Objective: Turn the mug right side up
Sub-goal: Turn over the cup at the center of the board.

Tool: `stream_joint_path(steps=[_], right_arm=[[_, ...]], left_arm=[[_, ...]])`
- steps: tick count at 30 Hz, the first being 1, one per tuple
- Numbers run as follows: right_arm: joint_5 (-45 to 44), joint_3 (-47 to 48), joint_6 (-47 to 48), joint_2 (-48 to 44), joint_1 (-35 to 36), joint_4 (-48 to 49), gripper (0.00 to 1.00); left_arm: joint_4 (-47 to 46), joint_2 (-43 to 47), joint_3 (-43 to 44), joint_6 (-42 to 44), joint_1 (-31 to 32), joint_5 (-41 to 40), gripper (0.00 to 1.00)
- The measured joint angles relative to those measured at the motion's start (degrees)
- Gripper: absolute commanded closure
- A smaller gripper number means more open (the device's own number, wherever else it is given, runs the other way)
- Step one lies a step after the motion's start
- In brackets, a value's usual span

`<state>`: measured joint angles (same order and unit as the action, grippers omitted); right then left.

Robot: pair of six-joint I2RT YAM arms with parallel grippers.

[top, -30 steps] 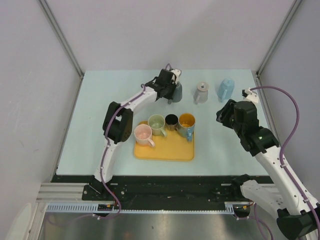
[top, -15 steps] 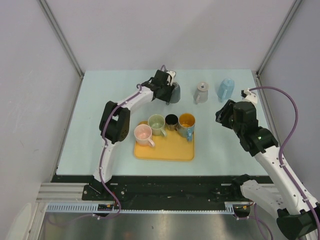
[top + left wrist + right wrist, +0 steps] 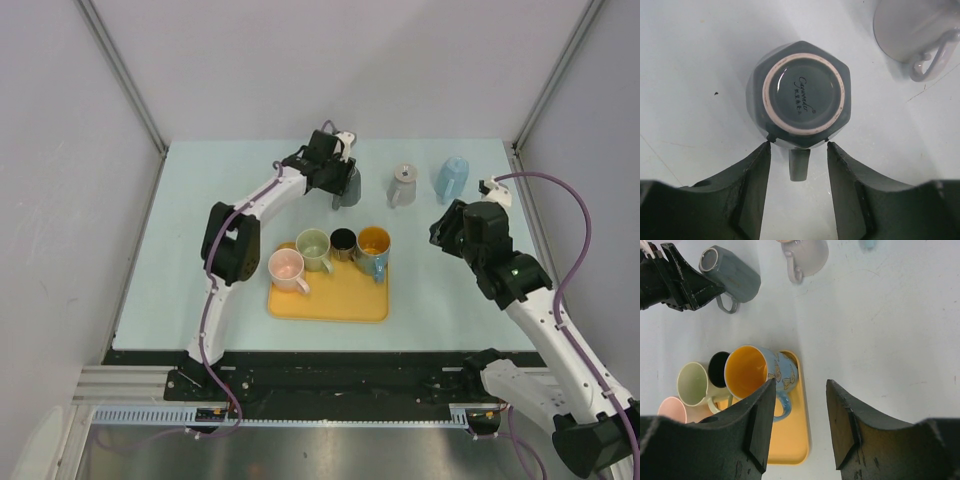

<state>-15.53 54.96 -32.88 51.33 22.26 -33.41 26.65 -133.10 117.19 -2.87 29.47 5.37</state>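
Mug (image 3: 804, 95) sits upside down just beyond the tray (image 3: 335, 305), left gripper (image 3: 799, 146) spread wide astride its handle; I'd ease down so it clamps the body squarely before flipping.

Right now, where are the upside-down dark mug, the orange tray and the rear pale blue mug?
dark mug (image 3: 804, 95): left wrist view, its upturned base.
orange tray (image 3: 335, 303): top view, bare near part.
pale blue mug (image 3: 452, 180): top view, its side.

Left arm (image 3: 262, 205) stretched far forward, wrist pitched downward; left gripper (image 3: 799, 146) pointing down, jaws spread wide. Right arm (image 3: 540, 310) raised on right side; right gripper (image 3: 799, 385) angled down, jaws parted.
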Motion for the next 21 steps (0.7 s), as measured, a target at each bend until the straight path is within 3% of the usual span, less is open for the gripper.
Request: stream_joint_path(steps=[14, 17, 20, 21], right_arm=[[0.3, -0.7, 0.0, 0.6, -0.7, 0.3, 0.51], [0.5, -0.7, 0.0, 0.7, -0.7, 0.5, 0.51], [0.6, -0.7, 0.0, 0.7, -0.8, 0.8, 0.51], [0.7, -0.7, 0.0, 0.7, -0.9, 0.8, 0.51]], left_arm=[[1.8, -4.3, 1.5, 0.3, 0.0, 1.1, 0.61], [2.4, -4.6, 1.8, 0.4, 0.0, 1.0, 0.71], [3.0, -4.6, 2.1, 0.5, 0.0, 1.4, 0.85], [3.0, -4.6, 2.3, 0.4, 0.0, 1.4, 0.95]])
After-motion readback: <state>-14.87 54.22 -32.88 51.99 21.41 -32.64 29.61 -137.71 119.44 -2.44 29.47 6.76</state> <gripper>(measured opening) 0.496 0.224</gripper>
